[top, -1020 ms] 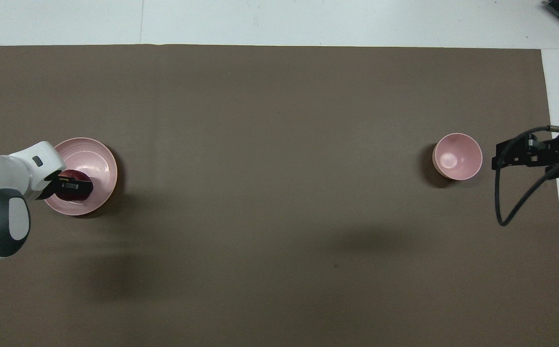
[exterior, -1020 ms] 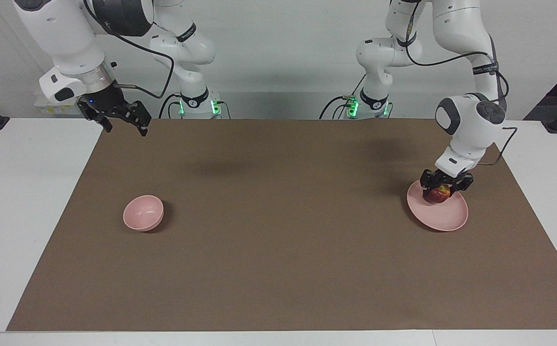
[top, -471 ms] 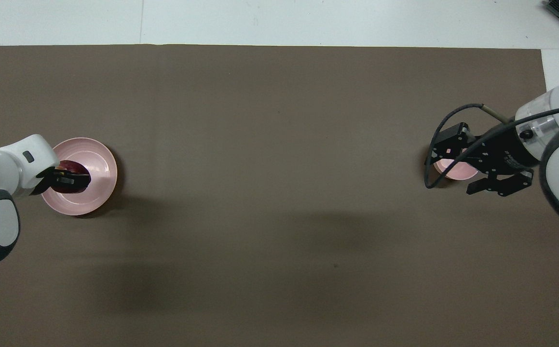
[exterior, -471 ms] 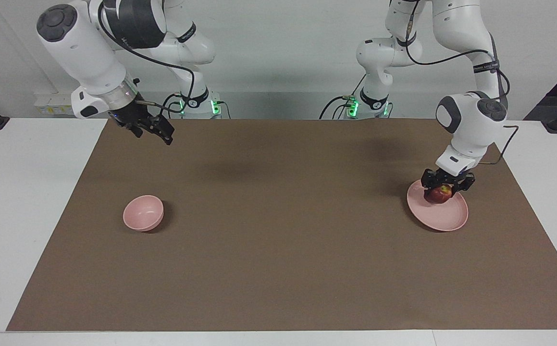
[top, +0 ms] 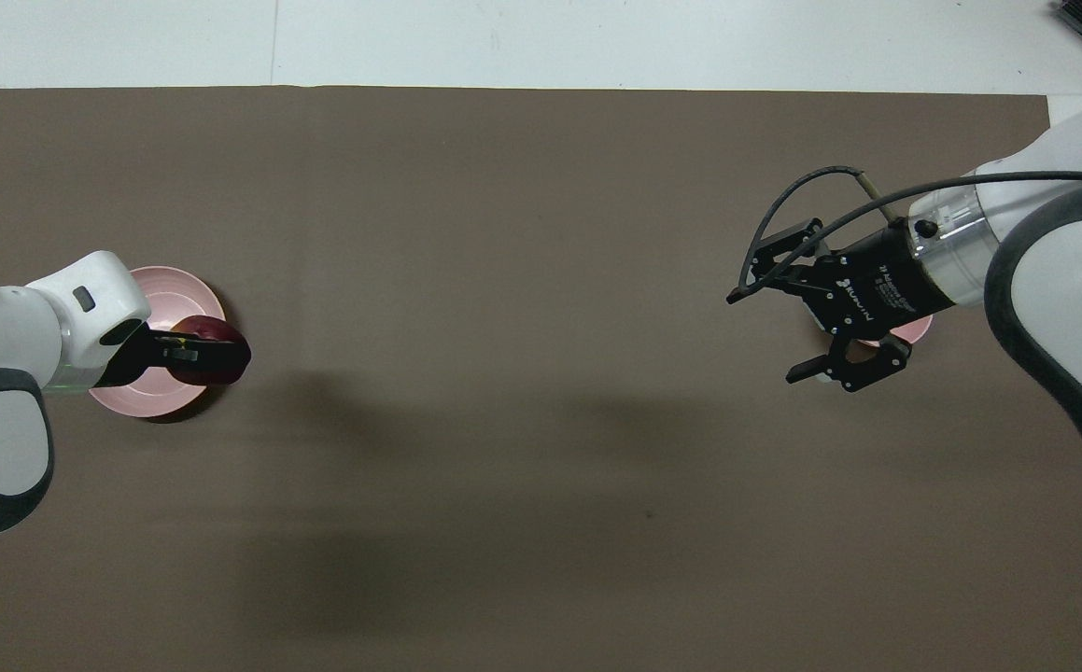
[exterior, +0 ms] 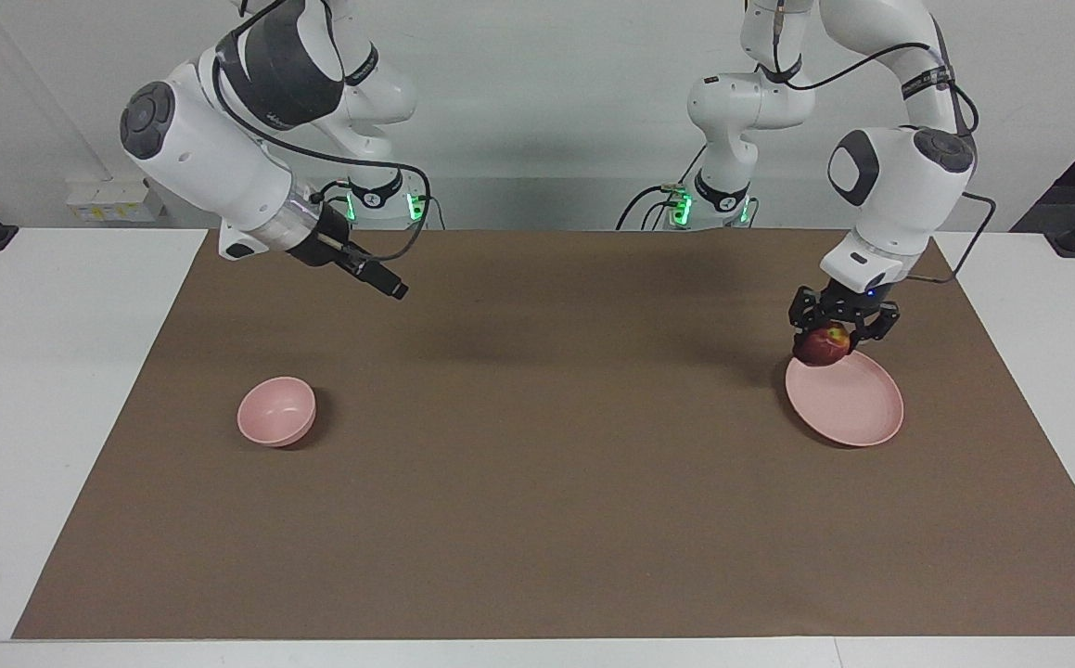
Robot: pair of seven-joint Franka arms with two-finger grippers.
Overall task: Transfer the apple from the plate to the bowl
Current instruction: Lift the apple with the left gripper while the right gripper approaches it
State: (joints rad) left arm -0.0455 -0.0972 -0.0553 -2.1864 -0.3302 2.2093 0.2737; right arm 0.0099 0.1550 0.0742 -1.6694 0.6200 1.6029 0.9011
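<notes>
The apple (exterior: 823, 346) is gripped in the left pincer (exterior: 839, 327) above the plate's (exterior: 857, 408) eleven-o'clock rim; it should be handed over to the right pincer; the right pincer (top: 807, 331) is spread wide.

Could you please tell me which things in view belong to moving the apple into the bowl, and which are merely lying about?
Belonging to the job:
- apple, held by the left gripper over the plate's edge
- pale pink plate
- pale pink bowl
- right gripper, open, raised over the mat near the bowl

Merely lying about:
- brown mat; nothing else rests on it
</notes>
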